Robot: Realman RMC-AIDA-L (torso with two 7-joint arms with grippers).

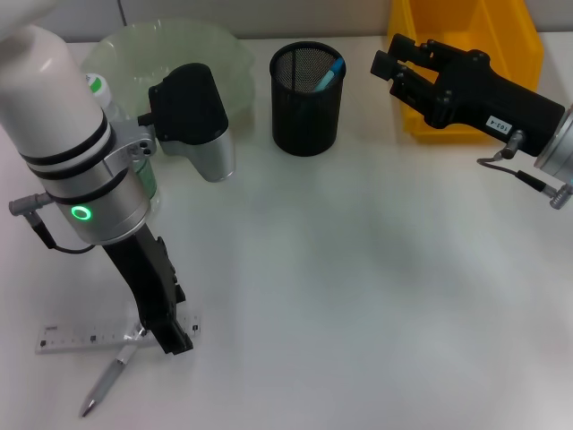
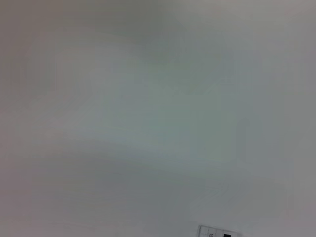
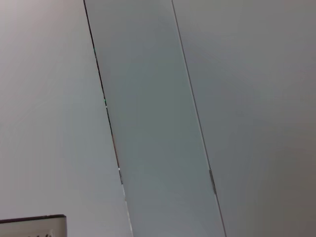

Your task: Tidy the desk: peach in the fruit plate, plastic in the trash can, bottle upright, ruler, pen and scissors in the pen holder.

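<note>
The left pincer (image 1: 176,345) was lowered to the near-left part of the white tabletop (image 1: 358,269), with its black tip resting at the right end of the clear ruler (image 1: 116,337). Whether its fingers were spread or pressed together could not be told; the arm's body hid them. The ruler lay flat on the tabletop, its length running left to right. The pen (image 1: 107,381), silver-grey, lay diagonally just in front of the ruler, its upper end close to the pincer tip. In the left wrist view only bare tabletop was shown, with one corner of the ruler (image 2: 216,232) at the frame edge.

The pen holder (image 1: 307,98), a black mesh cup, stood upright at the far centre of the tabletop with a blue-tipped item (image 1: 333,70) inside it. The fruit plate (image 1: 175,55), pale green and translucent, sat far left, partly behind the left arm. A bottle (image 1: 103,94) with a green-and-white top stood beside the plate, largely hidden by the arm.

The right pincer (image 1: 394,61) was held above the far right, in front of the yellow bin (image 1: 466,54), fingers spread and empty.
</note>
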